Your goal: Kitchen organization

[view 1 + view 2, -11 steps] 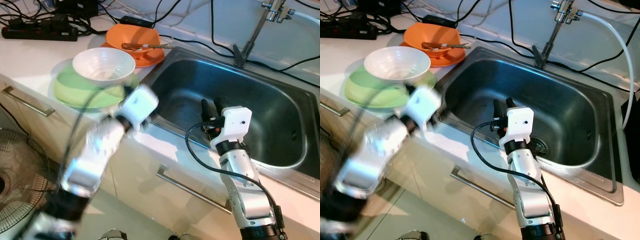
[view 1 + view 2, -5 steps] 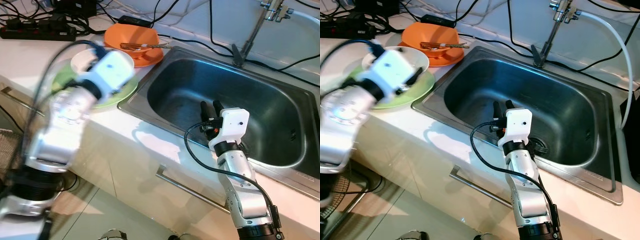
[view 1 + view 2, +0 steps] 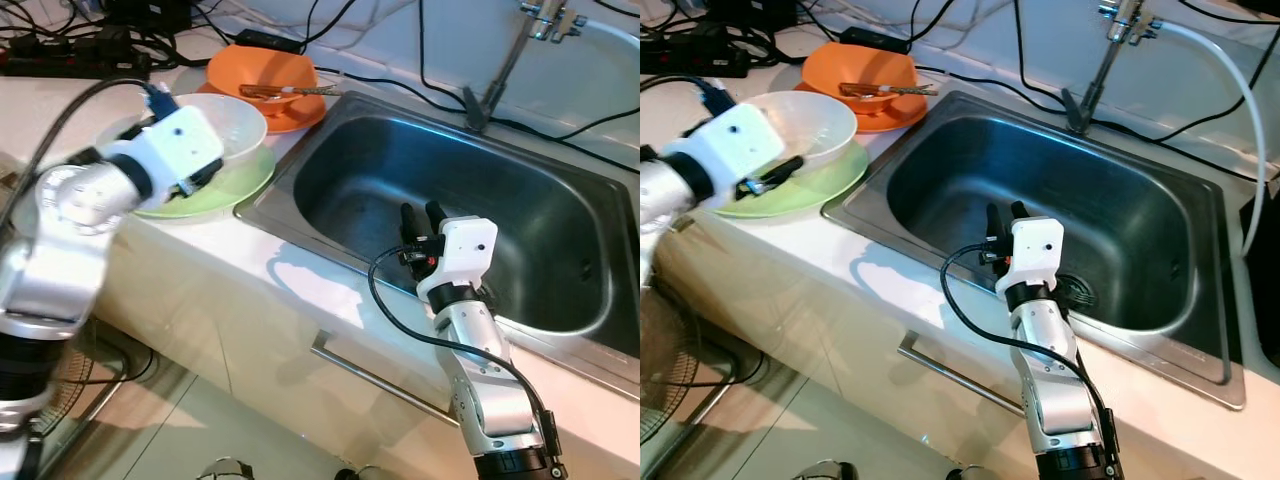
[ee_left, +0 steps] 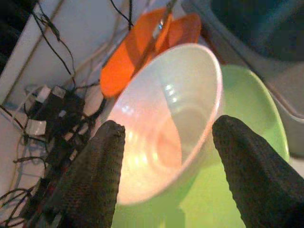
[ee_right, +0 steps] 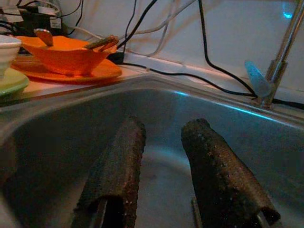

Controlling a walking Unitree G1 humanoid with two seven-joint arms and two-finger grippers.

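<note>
The left end effector [image 4: 164, 156] reaches over the table [image 3: 790, 240] at the near side of the white bowl [image 3: 810, 125], its fingers [image 4: 95, 175] spread wide apart, one on each side of the bowl's rim with no contact visible. The bowl sits on a green plate [image 3: 835, 175] just left of the sink [image 3: 1040, 180]. Behind it, an orange bowl [image 3: 865, 70] rests on an orange plate [image 3: 895, 120] with a utensil [image 3: 880, 92] lying across it. The right end effector [image 3: 422, 215] hangs over the sink's near edge, pointing into the basin, its fingers [image 5: 116, 171] a little apart and holding nothing. A faucet [image 3: 1105, 50] stands at the back of the sink, and black cables [image 3: 970, 80] trail across the table behind it
</note>
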